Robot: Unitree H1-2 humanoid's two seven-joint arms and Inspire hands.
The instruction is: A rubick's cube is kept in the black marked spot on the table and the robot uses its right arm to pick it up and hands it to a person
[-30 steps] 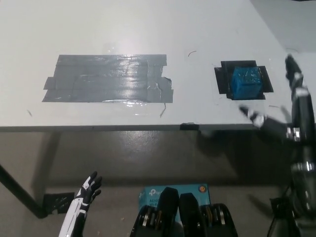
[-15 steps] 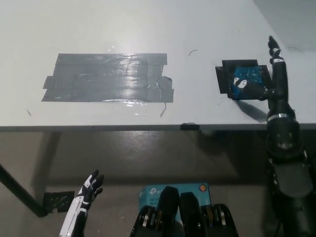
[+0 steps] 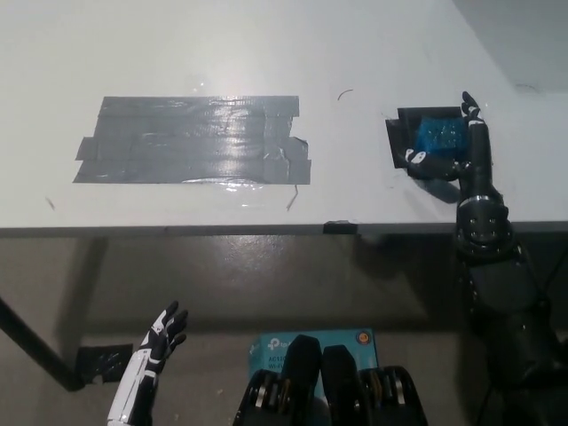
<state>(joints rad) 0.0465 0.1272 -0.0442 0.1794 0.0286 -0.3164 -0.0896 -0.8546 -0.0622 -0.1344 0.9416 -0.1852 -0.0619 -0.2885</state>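
On the black marked spot (image 3: 401, 142) near the table's right edge sits the blue cube (image 3: 440, 136) — resting on the tape, not lifted. Right hand (image 3: 457, 146), black, is at the cube: one finger stretches up along the cube's right side, another curls in at its lower left corner, so the fingers are spread around it. Whether they press on it or only bracket it I cannot tell. Black forearm runs down from the hand over the table's front edge.

Table (image 3: 177, 53) is white. Wide patch of grey tape (image 3: 195, 140) lies on it, well left of the cube.

Left hand (image 3: 158, 342), white, hangs below the table's front edge at lower left — fingers apart, holding nothing. Teal box (image 3: 271, 348) on the floor near it.
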